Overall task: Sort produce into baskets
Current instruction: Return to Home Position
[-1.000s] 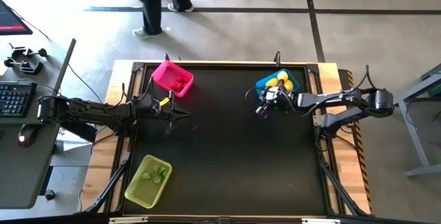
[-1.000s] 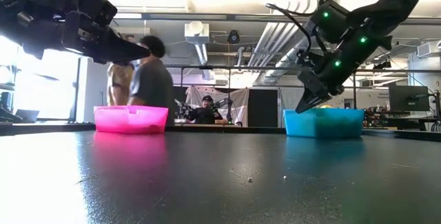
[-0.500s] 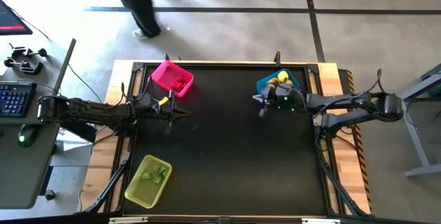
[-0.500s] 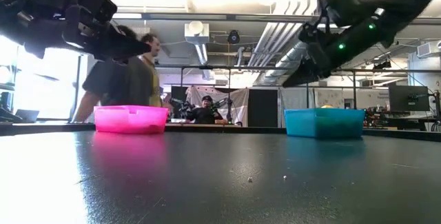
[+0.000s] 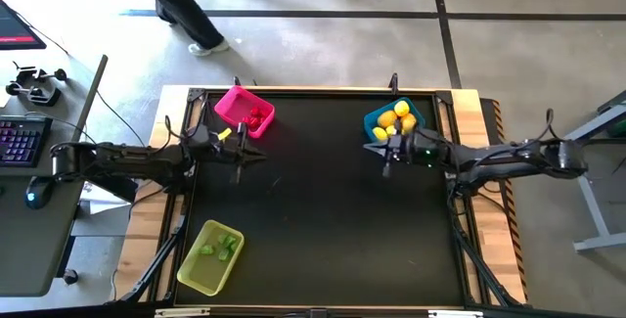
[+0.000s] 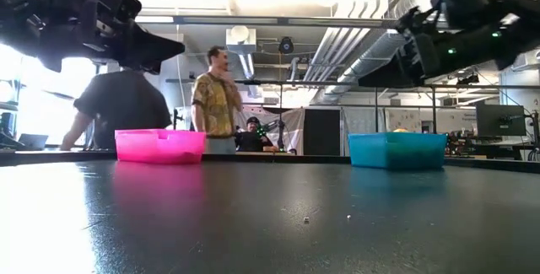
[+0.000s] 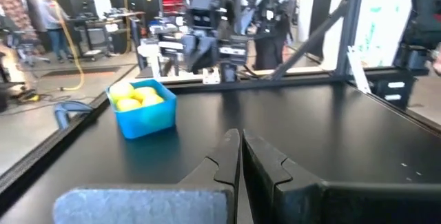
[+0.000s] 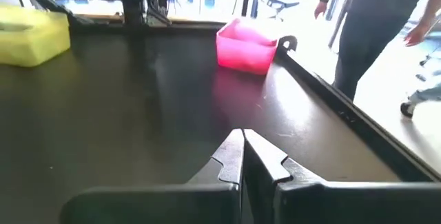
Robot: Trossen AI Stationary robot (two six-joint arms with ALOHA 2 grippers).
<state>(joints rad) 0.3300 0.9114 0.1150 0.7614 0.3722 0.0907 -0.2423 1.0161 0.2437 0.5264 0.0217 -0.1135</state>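
Note:
The pink basket (image 5: 245, 110) holds red pieces at the table's far left. The blue basket (image 5: 394, 120) holds several yellow lemons (image 7: 136, 94) at the far right. The yellow-green basket (image 5: 210, 256) holds green pieces at the near left. My left gripper (image 5: 256, 156) is shut and empty, raised above the table beside the pink basket. My right gripper (image 5: 383, 155) is shut and empty, raised just in front of the blue basket. Each wrist view shows that arm's fingertips closed together, the left (image 7: 240, 141) and the right (image 8: 243, 141).
The black tabletop (image 5: 323, 210) has a raised rim (image 8: 331, 107). People stand and walk on the floor beyond the far edge (image 6: 215, 97). A keyboard and a desk (image 5: 20, 142) stand left of the table.
My right gripper has risen from the blue basket, tipped from pointing down to level, and drawn back toward the table's right edge. My left gripper has risen a little and tipped up toward level. A person beyond the far edge has walked on.

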